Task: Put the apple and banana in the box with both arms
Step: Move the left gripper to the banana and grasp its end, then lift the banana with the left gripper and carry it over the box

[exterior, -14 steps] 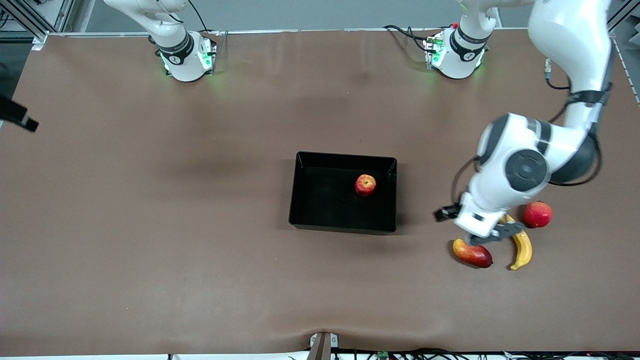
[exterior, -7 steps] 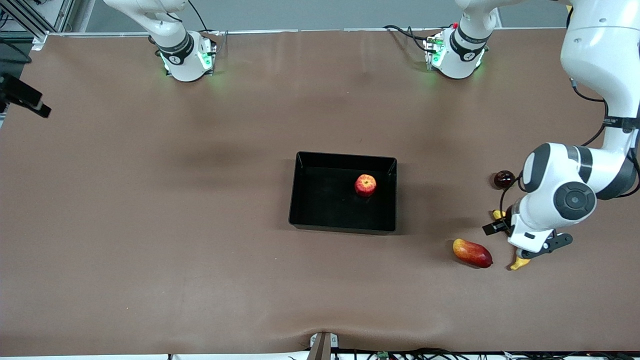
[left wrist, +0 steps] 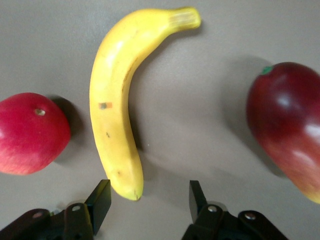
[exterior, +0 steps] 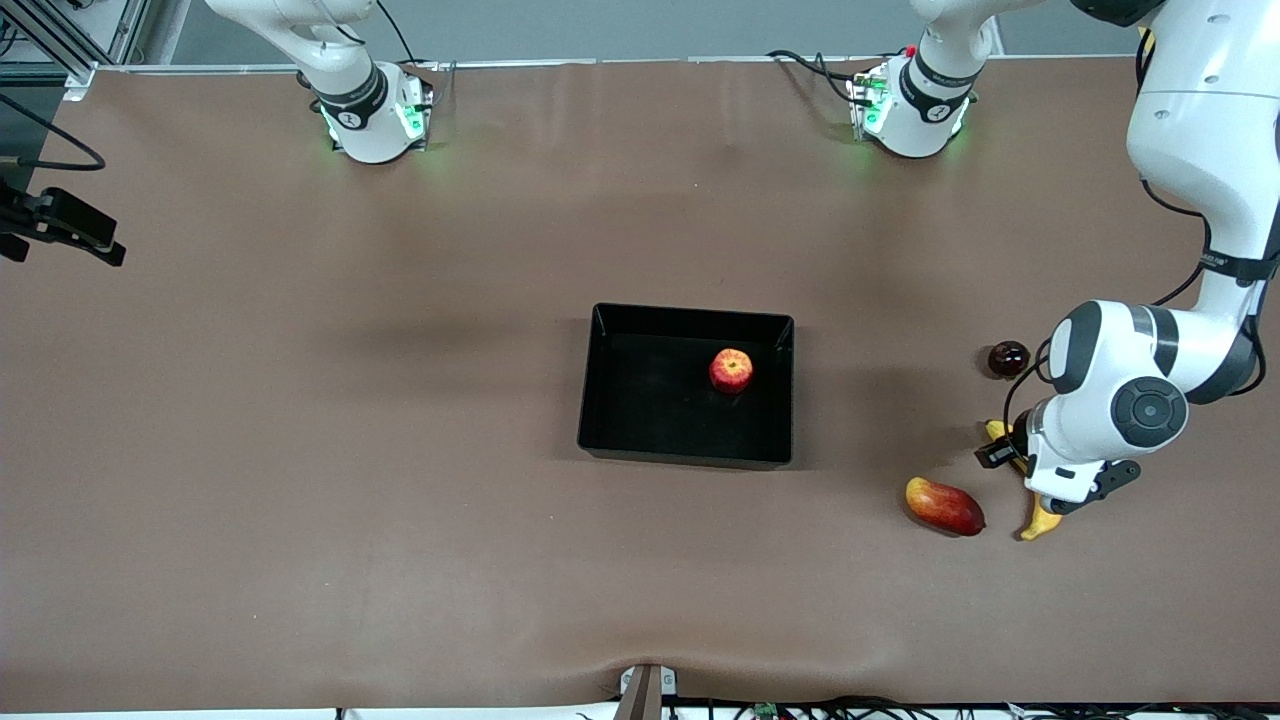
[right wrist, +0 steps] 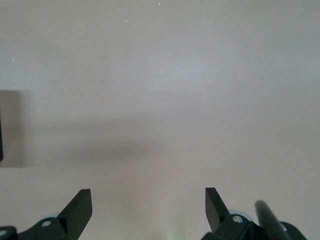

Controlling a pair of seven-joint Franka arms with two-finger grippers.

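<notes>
Apple (exterior: 731, 370) lies inside the box (exterior: 610, 400) at mid-bench, toward the wall at the left arm's end.

Banana (left wrist: 116, 105) lies on the bench (exterior: 400, 500) near the left arm's end, between a mango (exterior: 944, 506) and a pinkish-red fruit (left wrist: 30, 132), touching neither. A dark round fruit (exterior: 1008, 358) sits farther from the front camera.

Left tool (left wrist: 150, 200) hangs low over the banana; fingers (left wrist: 102, 197) stand partly apart, straddling one banana tip without contact, nothing held.

Right tool (right wrist: 148, 206) waits over bare bench at the right arm's end, fingers wide apart, empty.
</notes>
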